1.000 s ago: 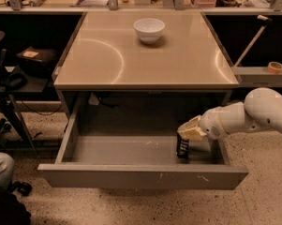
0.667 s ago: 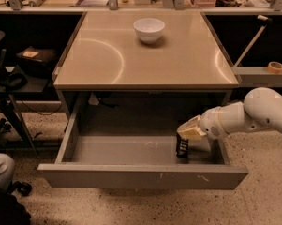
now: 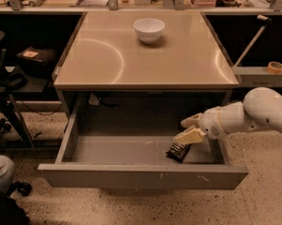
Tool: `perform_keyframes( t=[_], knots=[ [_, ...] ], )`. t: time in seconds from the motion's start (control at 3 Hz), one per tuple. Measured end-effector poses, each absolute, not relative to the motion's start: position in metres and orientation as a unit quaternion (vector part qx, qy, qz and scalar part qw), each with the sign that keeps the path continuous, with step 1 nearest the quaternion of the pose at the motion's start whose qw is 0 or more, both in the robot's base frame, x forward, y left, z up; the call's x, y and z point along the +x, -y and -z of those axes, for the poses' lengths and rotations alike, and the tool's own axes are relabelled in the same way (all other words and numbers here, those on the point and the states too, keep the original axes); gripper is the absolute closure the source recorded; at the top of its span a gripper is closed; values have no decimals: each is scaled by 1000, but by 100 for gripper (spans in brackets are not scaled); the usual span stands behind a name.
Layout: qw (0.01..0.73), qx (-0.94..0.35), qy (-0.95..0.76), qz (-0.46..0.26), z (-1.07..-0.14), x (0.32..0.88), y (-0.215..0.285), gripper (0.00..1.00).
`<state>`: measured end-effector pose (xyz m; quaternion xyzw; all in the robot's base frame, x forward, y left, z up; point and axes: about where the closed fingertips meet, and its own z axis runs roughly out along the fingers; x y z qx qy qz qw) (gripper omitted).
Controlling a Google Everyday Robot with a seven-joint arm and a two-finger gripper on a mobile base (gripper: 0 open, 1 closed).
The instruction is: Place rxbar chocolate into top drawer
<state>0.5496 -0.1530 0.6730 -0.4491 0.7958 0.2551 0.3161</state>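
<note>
You are looking at the pincer (image 3: 180, 131) hanging inside the drawer (image 3: 140, 176) near its right end, fingers spread apart and gripping nothing. The bar (image 3: 178, 151) is lying on the drawer floor just beneath the lower finger, its long axis seeming to slant toward the right wall. Whether they touch is unclear. Retreating straight up looks safest, to avoid dragging it.

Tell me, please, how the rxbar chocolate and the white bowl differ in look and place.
The rxbar chocolate is black, flat and small; the white bowl is round and larger. The rxbar chocolate lies in the open top drawer, near its right side; the white bowl stands on the table. The open gripper hovers just above the rxbar chocolate, far from the white bowl. Neither is held.
</note>
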Motion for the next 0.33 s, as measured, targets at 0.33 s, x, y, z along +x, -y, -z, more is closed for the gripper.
perform_keyframes(
  t=[0.33],
  knots=[
    [316, -449, -796, -255, -673, 550, 153, 0]
  ],
)
